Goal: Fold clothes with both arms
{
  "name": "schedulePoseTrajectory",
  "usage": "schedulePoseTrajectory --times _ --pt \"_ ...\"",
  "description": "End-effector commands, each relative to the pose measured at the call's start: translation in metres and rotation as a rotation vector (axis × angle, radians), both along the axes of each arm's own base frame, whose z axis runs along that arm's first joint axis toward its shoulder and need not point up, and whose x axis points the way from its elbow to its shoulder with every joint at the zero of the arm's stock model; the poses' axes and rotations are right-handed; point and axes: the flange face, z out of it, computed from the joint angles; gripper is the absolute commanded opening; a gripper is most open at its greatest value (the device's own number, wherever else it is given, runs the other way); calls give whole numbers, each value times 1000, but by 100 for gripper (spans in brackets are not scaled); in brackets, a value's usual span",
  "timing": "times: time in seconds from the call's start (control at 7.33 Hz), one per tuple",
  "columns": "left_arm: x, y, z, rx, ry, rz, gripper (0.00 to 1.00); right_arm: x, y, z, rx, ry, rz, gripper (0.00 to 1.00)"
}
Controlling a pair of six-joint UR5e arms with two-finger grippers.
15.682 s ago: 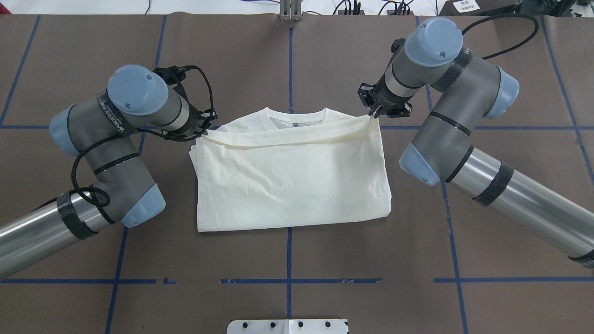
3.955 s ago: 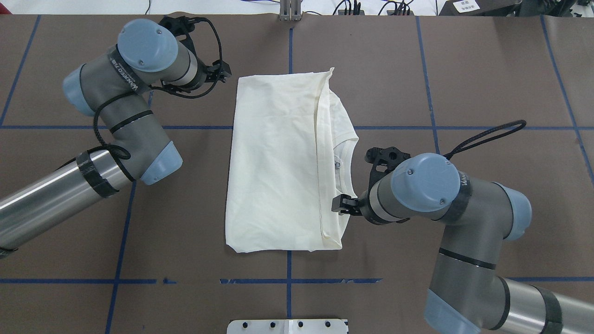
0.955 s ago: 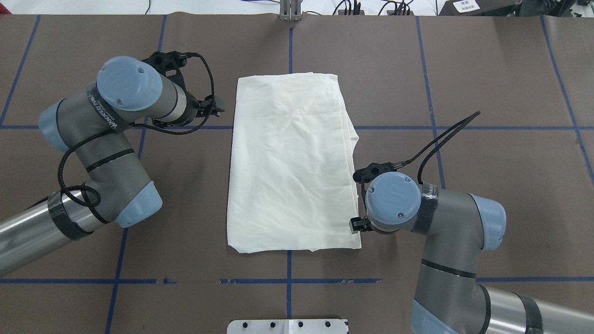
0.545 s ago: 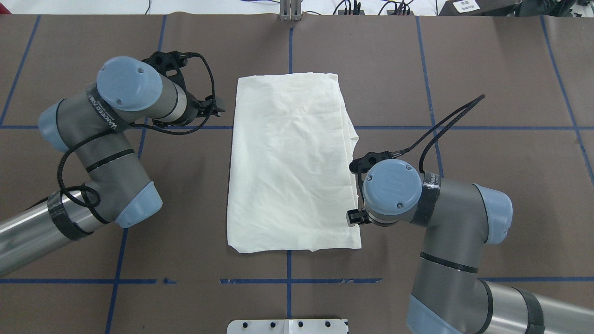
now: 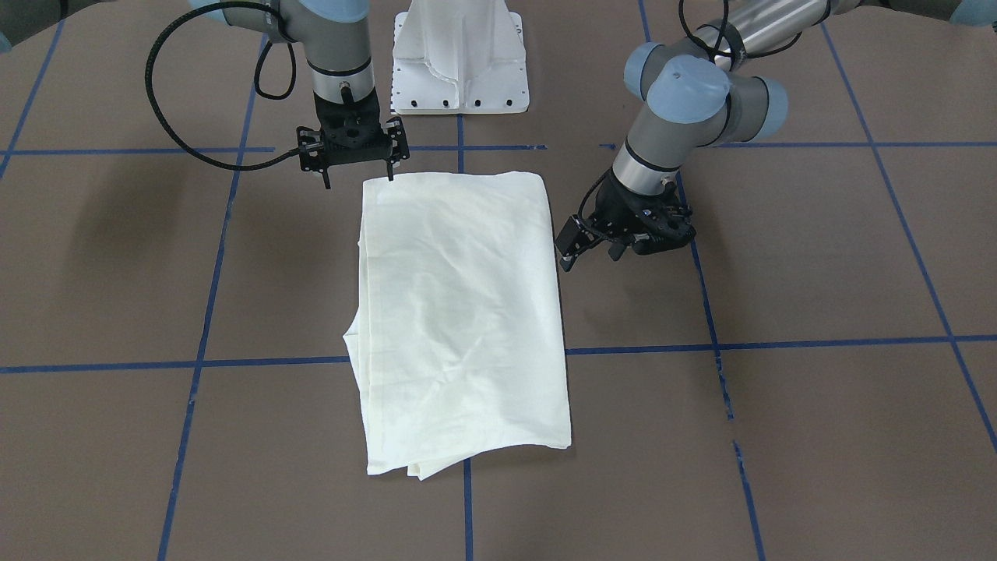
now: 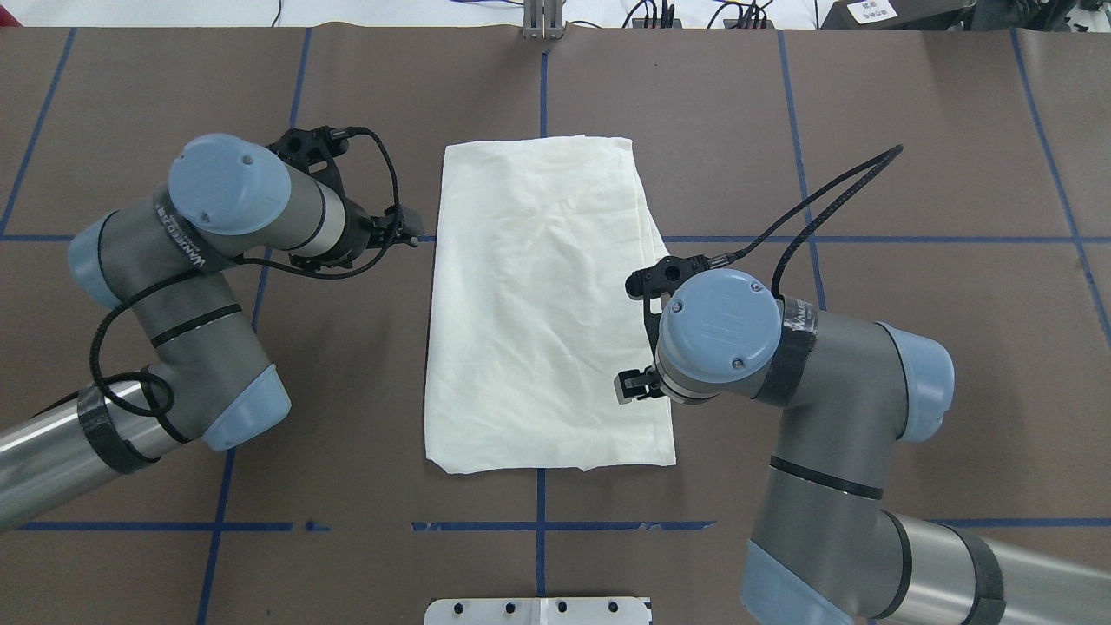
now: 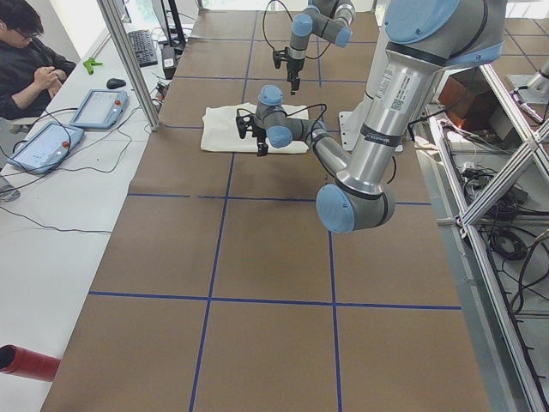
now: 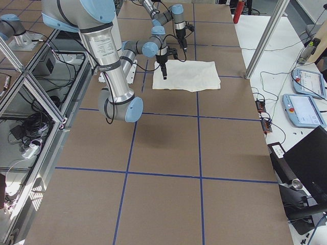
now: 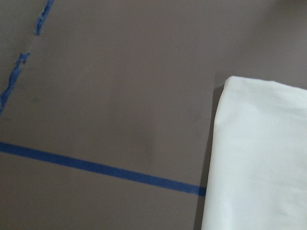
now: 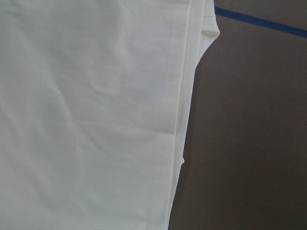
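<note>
Well, from the operators' side, nearest me is a short end of the cream shirt (image 5: 459, 312). It is folded into a long rectangle and lies flat on the brown table (image 5: 779, 257), plain side up, no print showing. Its long axis runs straight away from me toward the robot, roughly along the centre blue tape line (image 5: 466, 506). On the robot's right side the layers sit stacked with loose edges showing; the other long side is a clean fold.

Further back, the left gripper (image 5: 590, 257) hangs just beside that clean edge, clear of the cloth, fingers apart and holding nothing. Across the shirt, the right gripper (image 5: 358, 181) is spread wide and empty too. It is poised above the layered edge toward the robot's end, and no fingertip touches. So the right arm is nearer the cloth, the left a little off it.

My guess is the next fold halves the length. For that, each gripper would need a corner of the same short end, one on each long side. Behind them stands the white pedestal (image 5: 459, 54).
</note>
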Motion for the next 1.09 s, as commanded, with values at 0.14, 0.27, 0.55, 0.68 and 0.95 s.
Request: schedulePoseTrajectory --times 0.14,0.27,0.55,0.68,0.95 --pt "59 126 -18 -212 -33 -17 100 7 -2 -4 -18 -35 9 100" --pt "67 145 -26 -250 -62 -24 99 8 -3 0 -8 -55 11 100" --pt "80 154 -33 -268 -114 -17 96 9 -3 1 -5 -58 12 100" --pt "81 151 -30 -257 -121 -38 95 9 -4 2 -5 -56 15 100" --pt "84 146 -23 -249 -140 -62 94 10 -6 2 -5 -56 19 100"
